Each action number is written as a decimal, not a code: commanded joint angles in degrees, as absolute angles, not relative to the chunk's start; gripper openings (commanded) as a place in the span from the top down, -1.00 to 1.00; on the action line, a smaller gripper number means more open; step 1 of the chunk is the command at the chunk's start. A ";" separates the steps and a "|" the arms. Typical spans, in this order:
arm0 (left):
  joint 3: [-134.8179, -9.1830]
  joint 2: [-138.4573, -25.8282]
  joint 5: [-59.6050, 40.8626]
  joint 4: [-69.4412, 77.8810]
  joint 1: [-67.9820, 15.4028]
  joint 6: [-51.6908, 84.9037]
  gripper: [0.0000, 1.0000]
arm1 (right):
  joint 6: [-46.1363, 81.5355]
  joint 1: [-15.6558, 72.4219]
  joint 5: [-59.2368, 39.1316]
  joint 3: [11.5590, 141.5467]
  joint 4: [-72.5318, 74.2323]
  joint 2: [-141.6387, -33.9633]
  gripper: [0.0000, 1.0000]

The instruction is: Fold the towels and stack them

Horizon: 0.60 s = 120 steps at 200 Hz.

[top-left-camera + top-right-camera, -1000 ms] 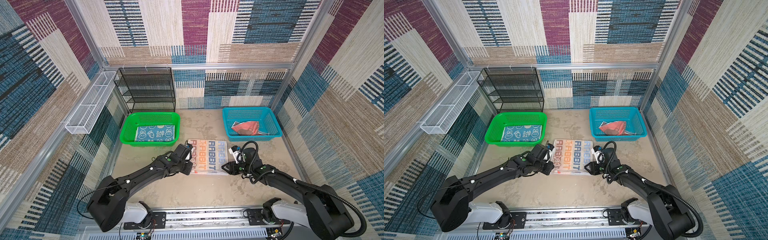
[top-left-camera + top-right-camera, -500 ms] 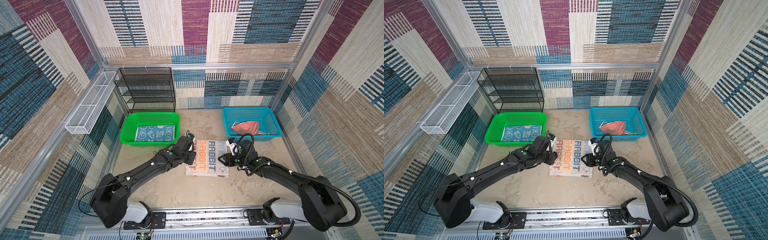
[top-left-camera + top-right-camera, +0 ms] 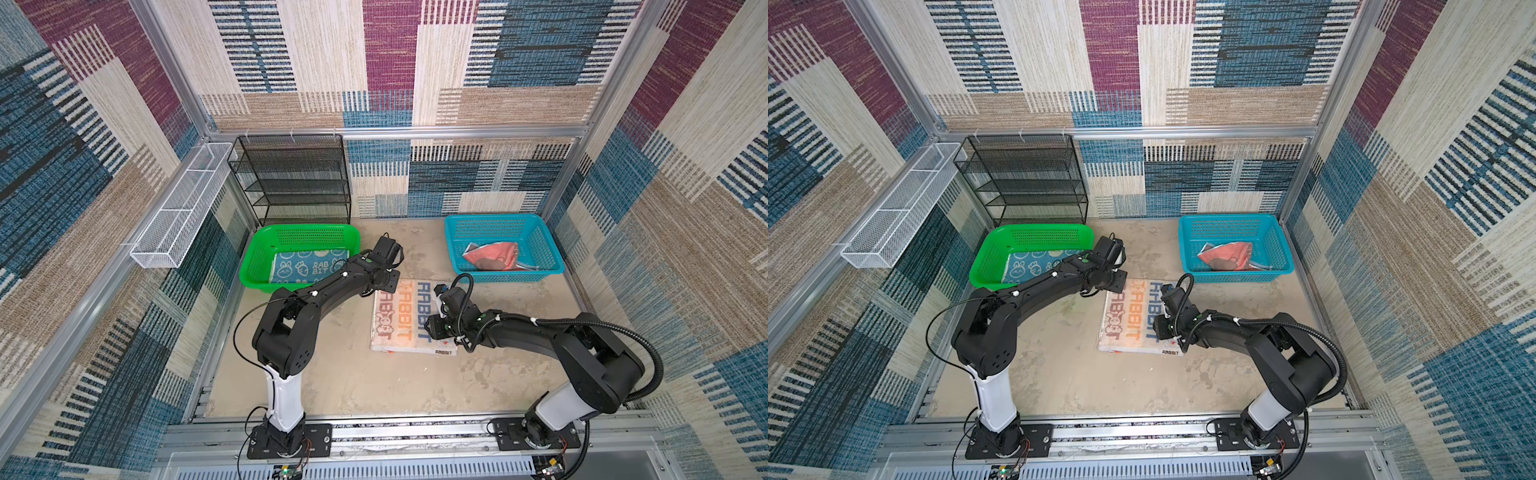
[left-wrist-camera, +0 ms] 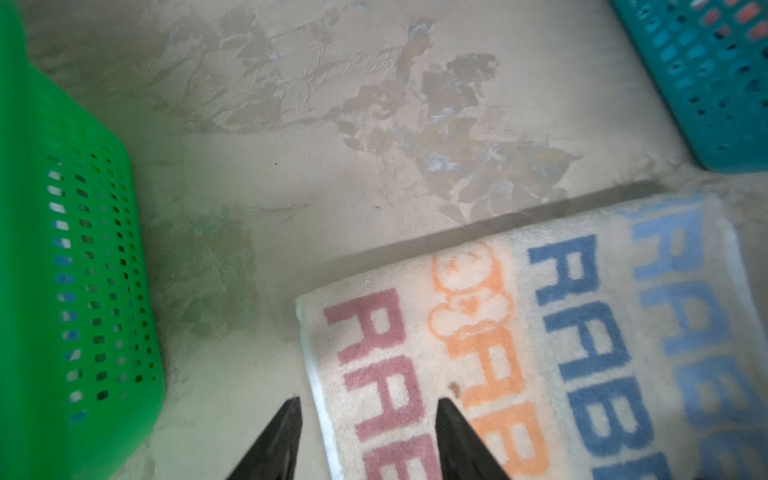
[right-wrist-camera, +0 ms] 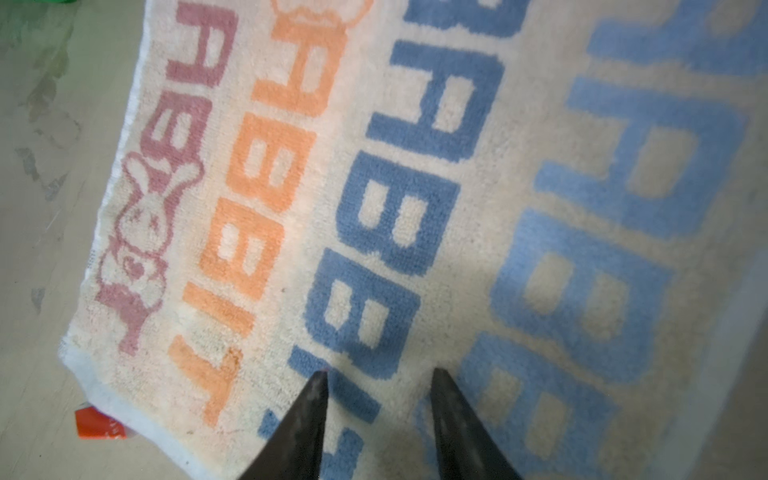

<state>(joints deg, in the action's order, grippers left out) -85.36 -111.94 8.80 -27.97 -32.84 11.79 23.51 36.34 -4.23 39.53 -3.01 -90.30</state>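
Note:
A whitish towel with pink, orange and blue RABBIT lettering lies folded flat mid-table. My left gripper is open well above its far-left corner. My right gripper is open just above the towel's right half, nothing between its fingers. A blue rabbit towel lies flat in the green basket. A crumpled coral towel sits in the blue basket.
A black mesh shelf stands at the back left behind the green basket. A white wire tray hangs on the left wall. An orange tag pokes out from under the towel's near corner. Patterned walls enclose the table.
My left gripper has opened and moved away from me along the towel's left edge to its far corner. My right gripper has shifted left over the towel's right half.

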 commanded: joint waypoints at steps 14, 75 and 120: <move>-91.54 -118.42 10.84 -32.89 -31.99 10.30 -0.05 | 26.49 36.73 -0.90 36.91 -5.96 -90.51 0.12; -98.17 -125.80 17.58 -36.56 -31.99 12.42 0.00 | 27.04 37.43 -0.66 35.31 -6.24 -90.00 0.13; -97.92 -125.22 16.44 -33.39 -31.38 13.48 -0.03 | 26.81 37.61 -0.54 35.15 -6.12 -89.63 0.12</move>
<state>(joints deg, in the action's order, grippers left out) -97.60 -125.56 16.25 -34.87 -31.68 12.23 25.65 37.45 -1.50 35.83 2.48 -89.25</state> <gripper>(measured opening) 0.514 0.438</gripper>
